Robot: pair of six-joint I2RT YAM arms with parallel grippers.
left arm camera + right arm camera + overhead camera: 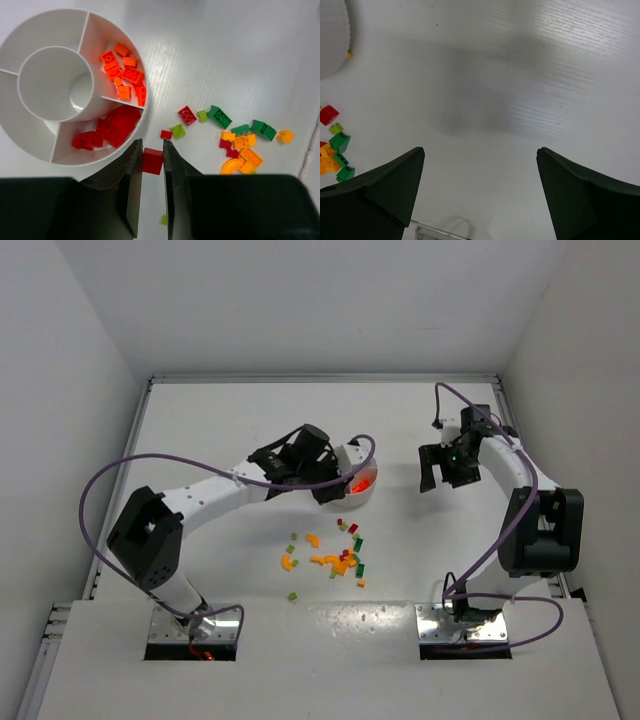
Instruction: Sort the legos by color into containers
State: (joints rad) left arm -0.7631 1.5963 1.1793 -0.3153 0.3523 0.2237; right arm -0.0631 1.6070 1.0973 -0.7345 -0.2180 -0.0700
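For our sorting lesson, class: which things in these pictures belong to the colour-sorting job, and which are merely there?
Job: white divided dish; red legos and orange legos in it; loose legos beside it; red brick held by the left gripper; open right gripper.
Merely there: purple cables; metal base plates.
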